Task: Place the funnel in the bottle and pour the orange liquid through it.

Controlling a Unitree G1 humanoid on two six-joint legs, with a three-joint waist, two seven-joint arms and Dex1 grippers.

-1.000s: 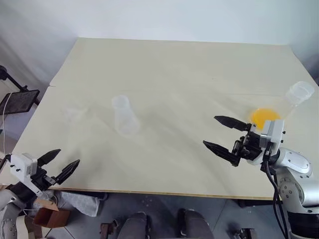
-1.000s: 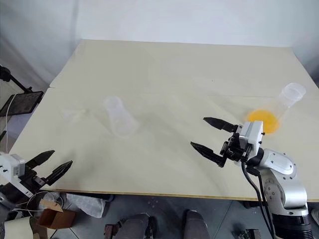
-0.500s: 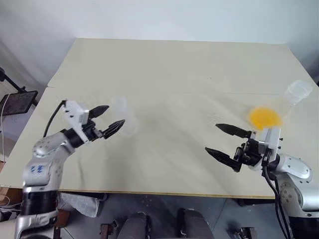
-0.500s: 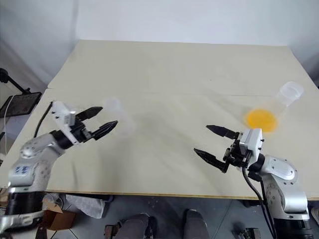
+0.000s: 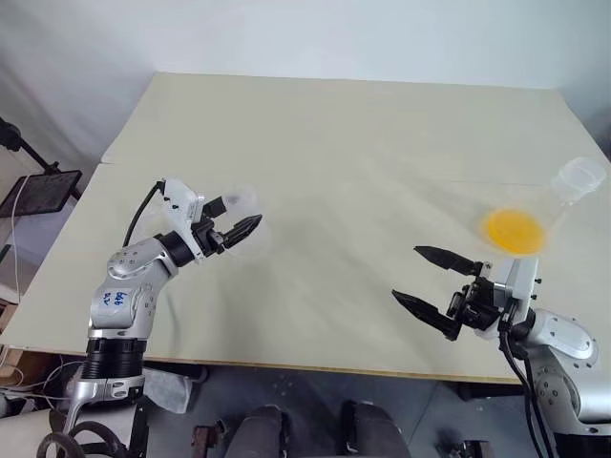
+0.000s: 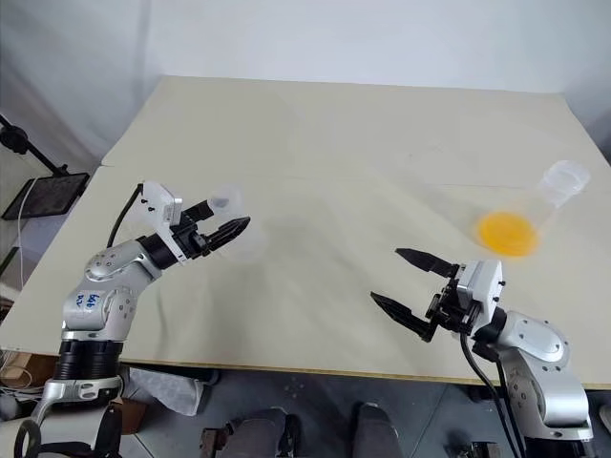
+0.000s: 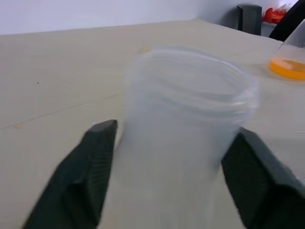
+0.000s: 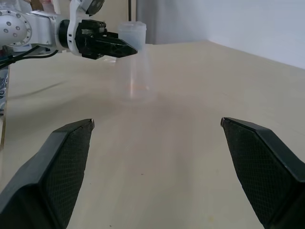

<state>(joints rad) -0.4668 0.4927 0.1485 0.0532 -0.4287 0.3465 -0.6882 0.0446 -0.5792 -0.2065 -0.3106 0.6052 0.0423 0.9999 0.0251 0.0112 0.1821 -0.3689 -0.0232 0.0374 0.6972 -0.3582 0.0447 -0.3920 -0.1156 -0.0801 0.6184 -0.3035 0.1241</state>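
Left gripper (image 5: 236,218) is up off the table edge and in at the bottle (image 7: 183,138) now, one finger (image 7: 83,179) on each side of the neck, jaws narrower than a second ago, contact not clear. Right gripper (image 5: 434,282) has barely dipped, jaws wide. Camera has shifted a touch.

Bare lab-style test space — plain pale table (image 5: 363,134), blank white wall (image 5: 286,33), conical flask (image 5: 549,212) of orange liquid (image 5: 516,229)
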